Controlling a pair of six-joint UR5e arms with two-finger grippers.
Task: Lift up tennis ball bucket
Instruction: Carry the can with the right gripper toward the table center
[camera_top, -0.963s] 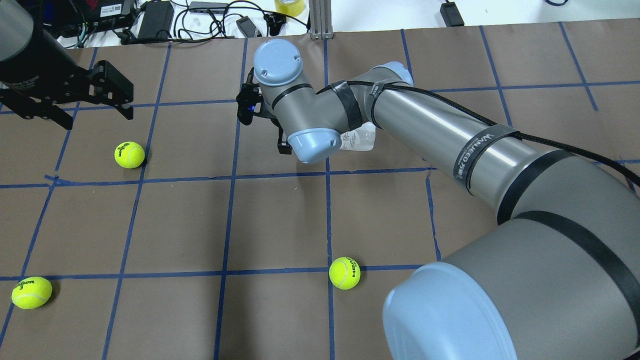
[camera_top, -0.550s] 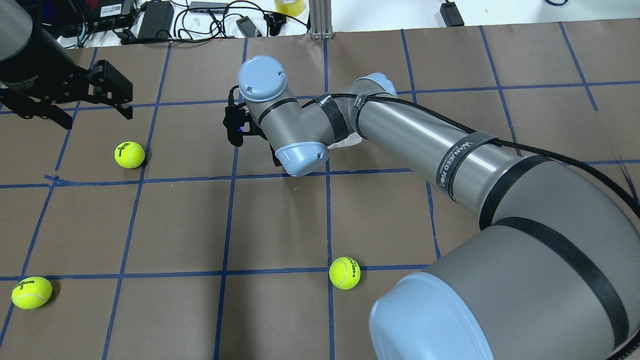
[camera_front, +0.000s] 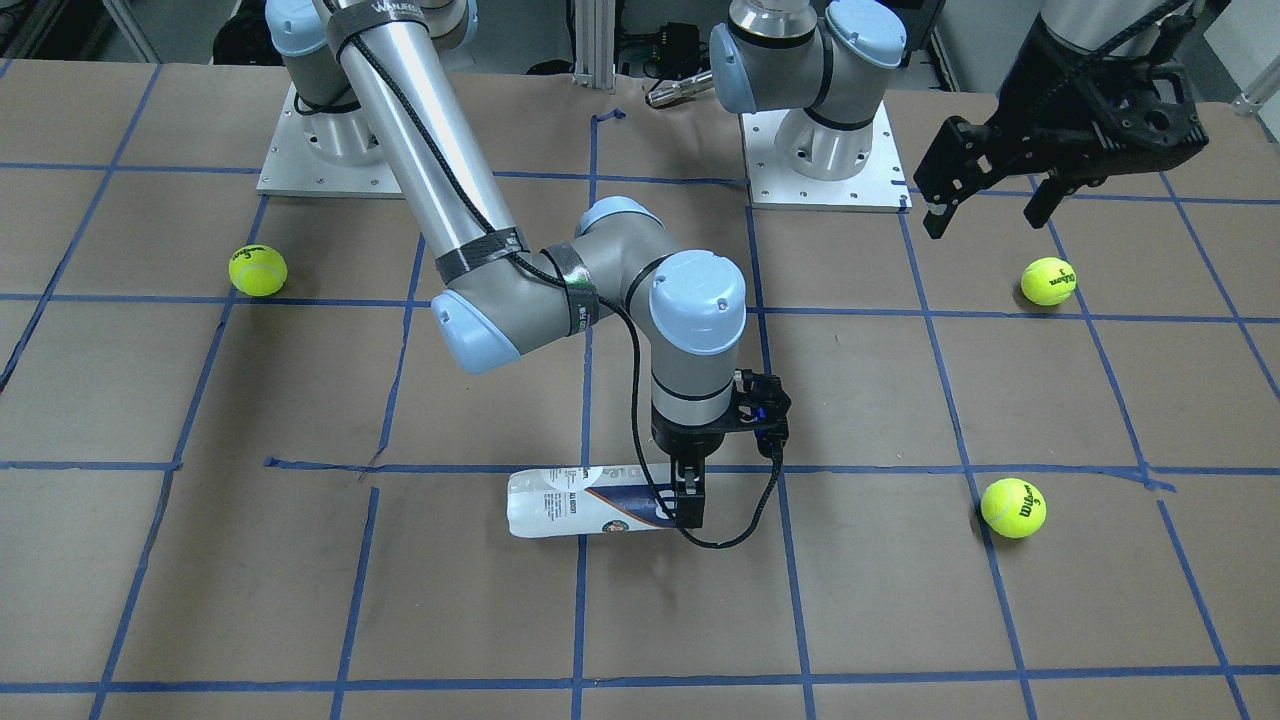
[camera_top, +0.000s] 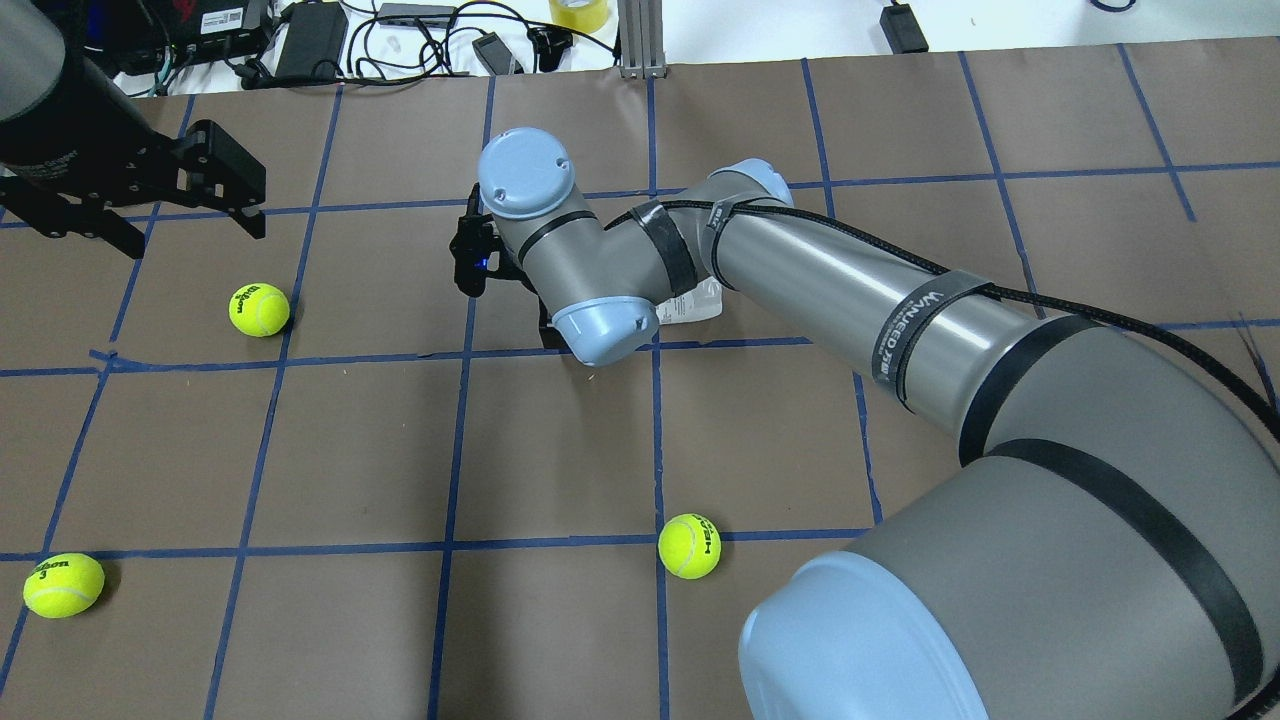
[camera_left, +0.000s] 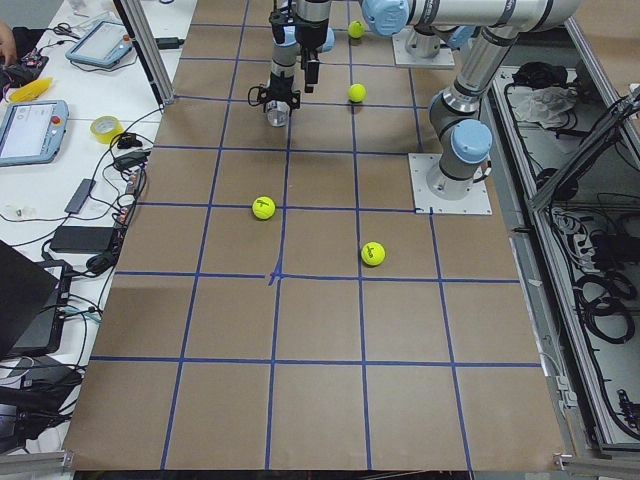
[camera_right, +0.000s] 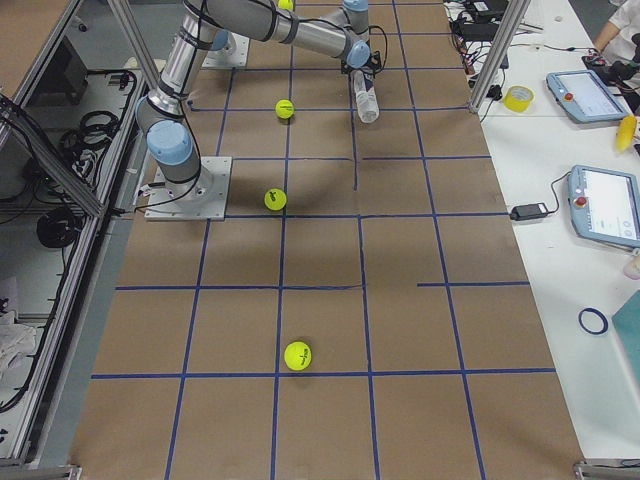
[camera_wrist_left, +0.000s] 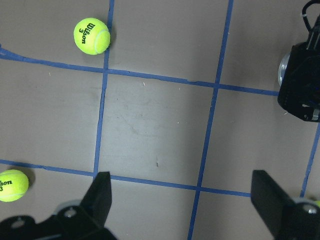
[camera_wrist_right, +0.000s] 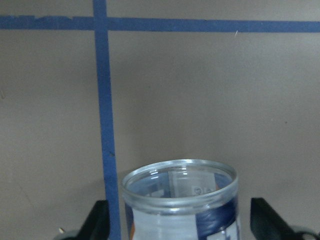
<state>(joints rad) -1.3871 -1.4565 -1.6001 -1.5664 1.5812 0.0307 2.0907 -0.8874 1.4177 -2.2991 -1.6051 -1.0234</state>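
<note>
The tennis ball bucket (camera_front: 580, 505) is a clear tube with a white-and-navy label, lying on its side on the brown table. My right gripper (camera_front: 688, 505) points down over its open end. In the right wrist view the metal-rimmed mouth (camera_wrist_right: 180, 200) sits between the two fingers (camera_wrist_right: 97, 222), which stand apart from its walls, so the gripper is open. In the overhead view the wrist hides most of the tube (camera_top: 695, 300). My left gripper (camera_top: 190, 235) is open and empty, hovering far to the left.
Five yellow-green tennis balls lie on the table: one (camera_top: 259, 309) under the left gripper, one (camera_top: 63, 585) at the near left, one (camera_top: 689, 545) near the middle front, two farther right. Cables and electronics (camera_top: 310, 40) line the far edge.
My right wrist has moved left along the tube to its open end and come lower, hiding more of the tube. The left arm and the balls have not moved.
</note>
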